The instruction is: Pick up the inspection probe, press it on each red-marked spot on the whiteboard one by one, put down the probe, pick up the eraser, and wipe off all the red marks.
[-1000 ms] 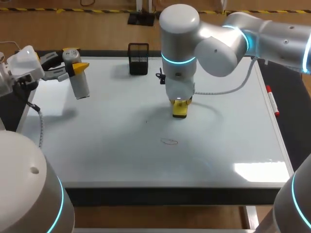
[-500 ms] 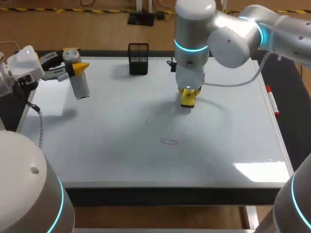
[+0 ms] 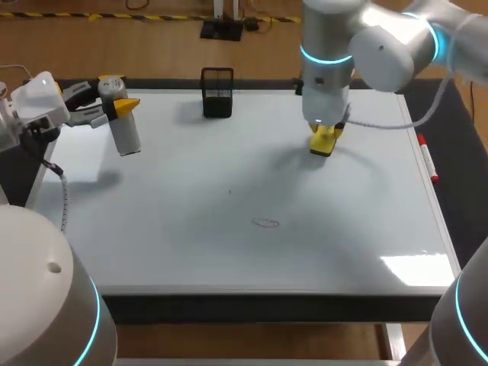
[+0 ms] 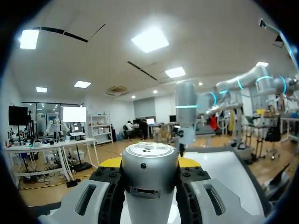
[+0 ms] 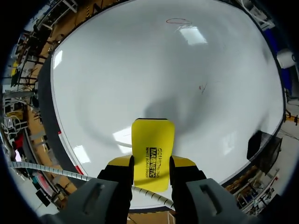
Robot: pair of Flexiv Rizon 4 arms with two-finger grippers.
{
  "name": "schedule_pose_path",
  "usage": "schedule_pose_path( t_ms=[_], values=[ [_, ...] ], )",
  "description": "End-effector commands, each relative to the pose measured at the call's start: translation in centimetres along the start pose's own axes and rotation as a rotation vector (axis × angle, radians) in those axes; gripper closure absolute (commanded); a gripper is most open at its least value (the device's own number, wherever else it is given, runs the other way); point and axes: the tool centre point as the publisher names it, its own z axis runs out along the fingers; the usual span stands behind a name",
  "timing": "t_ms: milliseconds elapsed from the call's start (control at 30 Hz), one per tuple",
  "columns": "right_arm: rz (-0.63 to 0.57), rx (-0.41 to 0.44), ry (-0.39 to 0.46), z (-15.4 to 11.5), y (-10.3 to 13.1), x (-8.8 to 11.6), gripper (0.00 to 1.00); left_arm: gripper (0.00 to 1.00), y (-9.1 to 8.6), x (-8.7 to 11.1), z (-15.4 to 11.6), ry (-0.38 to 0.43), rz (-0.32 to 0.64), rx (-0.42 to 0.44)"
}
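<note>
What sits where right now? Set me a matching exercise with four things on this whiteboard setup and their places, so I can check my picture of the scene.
Things:
1. probe
2. eraser
3. black mesh holder
4. red marker

Places:
A. at the far edge of the whiteboard
B. clamped in the right gripper
C. lying along the whiteboard's right rim
D. clamped in the left gripper, held up over the whiteboard's left part

Pairs: 1-D, 2-B, 3-A, 4-C
</note>
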Motion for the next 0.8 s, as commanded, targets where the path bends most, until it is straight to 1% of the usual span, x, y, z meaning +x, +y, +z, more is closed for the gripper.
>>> schedule_pose_path(
  t_ms=[33,200,300,333,400,800],
  values=[
    [0.023,-0.021,-0.016,0.4,-1.6,1.7,1.0,1.0,-0.1,0.0,0.0,0.0,0.001,0.002],
    [0.074,-0.032,-0.011,0.9,-2.9,3.1,1.0,1.0,-0.1,0.0,0.0,0.0,0.001,0.002],
    [0.095,-0.045,-0.009,1.1,-3.4,3.6,1.0,1.0,-0.1,0.0,0.0,0.0,0.001,0.002],
    [0.109,-0.047,0.003,1.2,-3.5,3.7,1.0,1.0,-0.1,0.0,0.0,0.0,0.001,0.002],
    [0.129,-0.058,0.008,1.4,-3.7,3.9,1.0,1.0,-0.1,0.0,0.0,0.0,0.001,0.002],
    [0.129,-0.058,0.008,1.4,-3.7,3.9,1.0,1.0,-0.1,0.0,0.0,0.0,0.001,0.002]
  ],
)
